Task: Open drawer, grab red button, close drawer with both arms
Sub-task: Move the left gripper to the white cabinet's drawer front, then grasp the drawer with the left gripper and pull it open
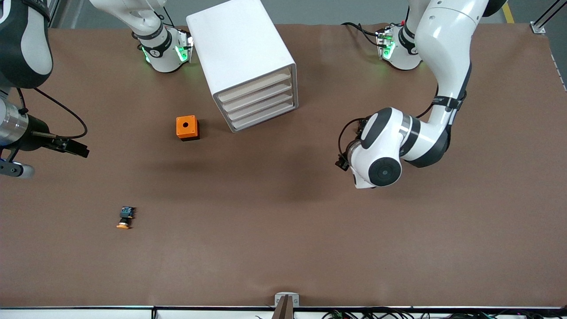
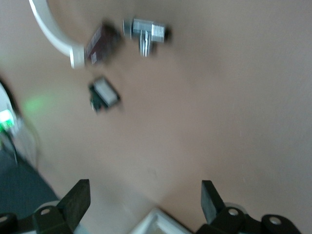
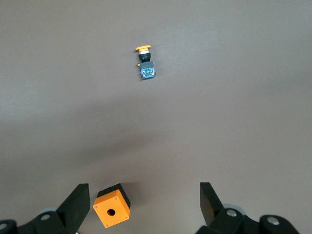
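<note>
The drawer (image 1: 254, 85) was the top one of four in the white cabinet (image 1: 239, 40), and it was shut. You could not see the red button anywhere, so it was likely inside that drawer.

Things could go wrong from here. The four drawers looked the same and sat close together, so a claw could catch a lower one by mistake. The cabinet could also slide on the bench (image 1: 310, 248) when you pulled, if nothing held it. And an orange-capped button (image 1: 125, 218) lay out in the open, nearer to the front camera than the cabinet. You could grab that one by mistake. An orange cube (image 1: 187, 127) with a hole sat just beside the cabinet, toward the right arm's end.

The left arm bent down from its base, with its wrist low over bare bench toward the left arm's end of the cabinet. The left claw (image 2: 144, 195) was wide and held nothing. The right claw (image 3: 142, 189) hung over the bench by the orange cube, also wide and holding nothing.
</note>
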You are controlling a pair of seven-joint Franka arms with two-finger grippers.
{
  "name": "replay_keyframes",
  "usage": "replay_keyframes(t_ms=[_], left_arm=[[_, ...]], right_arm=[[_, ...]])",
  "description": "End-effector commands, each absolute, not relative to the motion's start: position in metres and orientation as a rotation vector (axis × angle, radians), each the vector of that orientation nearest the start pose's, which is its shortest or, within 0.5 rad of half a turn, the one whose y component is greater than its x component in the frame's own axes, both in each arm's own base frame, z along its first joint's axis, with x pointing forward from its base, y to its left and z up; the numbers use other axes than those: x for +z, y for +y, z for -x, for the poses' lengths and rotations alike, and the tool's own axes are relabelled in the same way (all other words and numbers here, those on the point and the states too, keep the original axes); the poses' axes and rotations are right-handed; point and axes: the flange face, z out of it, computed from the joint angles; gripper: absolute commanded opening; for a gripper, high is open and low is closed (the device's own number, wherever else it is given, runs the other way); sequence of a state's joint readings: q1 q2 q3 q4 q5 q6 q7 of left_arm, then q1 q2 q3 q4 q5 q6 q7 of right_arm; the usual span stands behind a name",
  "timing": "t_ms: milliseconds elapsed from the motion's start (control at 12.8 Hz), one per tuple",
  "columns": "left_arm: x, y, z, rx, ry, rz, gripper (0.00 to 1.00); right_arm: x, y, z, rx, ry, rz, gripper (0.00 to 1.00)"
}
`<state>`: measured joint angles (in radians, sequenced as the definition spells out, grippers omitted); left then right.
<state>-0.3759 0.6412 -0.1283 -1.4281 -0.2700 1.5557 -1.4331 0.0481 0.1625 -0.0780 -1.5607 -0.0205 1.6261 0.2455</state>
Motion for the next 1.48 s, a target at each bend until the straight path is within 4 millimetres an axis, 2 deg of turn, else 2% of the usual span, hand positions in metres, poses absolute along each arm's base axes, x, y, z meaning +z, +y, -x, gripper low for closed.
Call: replay_keyframes(t_ms=[0,156,389,545,623,778,856,1012,1089,1245,1401], left_arm=[[0.295,-0.349,-0.571,1.039,-1.543,2.234,1.00],[0.296,-0.376,-0.555,1.127,-1.678,2.020,1.00],[0.289,-0.405,-0.544,1.274,-1.777,1.779,1.00],[0.274,-0.418,-0.539,1.347,-1.816,1.612,1.00],[0.270,-0.427,-0.533,1.383,-1.811,1.566,1.00],[0.255,-0.434,-0.532,1.422,-1.823,1.458,0.99],[0.248,-0.442,-0.525,1.440,-1.808,1.427,0.97],[0.237,-0.449,-0.521,1.489,-1.802,1.343,0.76],[0.234,-0.451,-0.519,1.512,-1.795,1.323,0.70],[0.220,-0.461,-0.505,1.542,-1.730,1.277,0.61],[0.208,-0.463,-0.497,1.526,-1.711,1.231,0.55]], right_arm=[[0.543,-0.014,-0.598,0.165,0.490,3.128,1.00],[0.540,-0.014,-0.597,0.170,0.490,3.128,1.00],[0.540,-0.007,-0.598,0.166,0.536,3.123,1.00],[0.542,0.012,-0.597,0.164,0.587,3.119,1.00],[0.542,0.016,-0.596,0.163,0.616,3.115,1.00],[0.542,0.027,-0.595,0.164,0.645,3.112,1.00],[0.542,0.034,-0.595,0.168,0.667,3.110,1.00],[0.542,0.038,-0.594,0.172,0.678,3.110,1.00],[0.542,0.038,-0.594,0.174,0.678,3.110,1.00],[0.539,0.038,-0.591,0.184,0.678,3.110,1.00],[0.535,0.038,-0.589,0.195,0.712,3.105,1.00]])
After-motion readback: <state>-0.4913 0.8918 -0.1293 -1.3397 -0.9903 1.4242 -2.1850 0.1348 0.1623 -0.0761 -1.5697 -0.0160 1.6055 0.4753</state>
